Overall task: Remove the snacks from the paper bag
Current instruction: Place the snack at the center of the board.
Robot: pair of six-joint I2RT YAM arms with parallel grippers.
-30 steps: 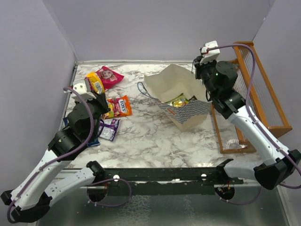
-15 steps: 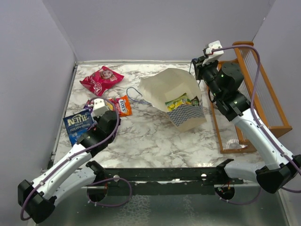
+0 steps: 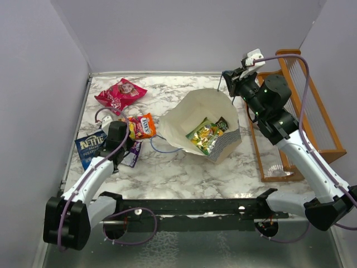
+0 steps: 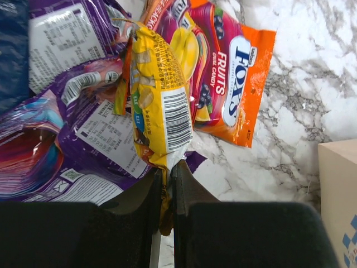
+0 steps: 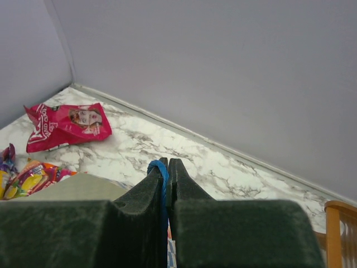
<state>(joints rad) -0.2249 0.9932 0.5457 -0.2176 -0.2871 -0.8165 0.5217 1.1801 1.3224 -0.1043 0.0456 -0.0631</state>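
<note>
Snacks mostly lie left of the paper bag, where my left gripper pinches a yellow packet. Right gripper clamps the bag's blue handle; green packets inside are left to take out, I judge.

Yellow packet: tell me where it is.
Left side of the table: the yellow packet is pinched in the left gripper, lying over the purple packets beside the orange candy pack, in the left wrist view.

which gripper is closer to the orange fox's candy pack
Left. The left gripper, clamping a yellow packet, sits just beside the orange Fox's pack; the right gripper is far across, pinching the blue handle of the paper bag.
</note>
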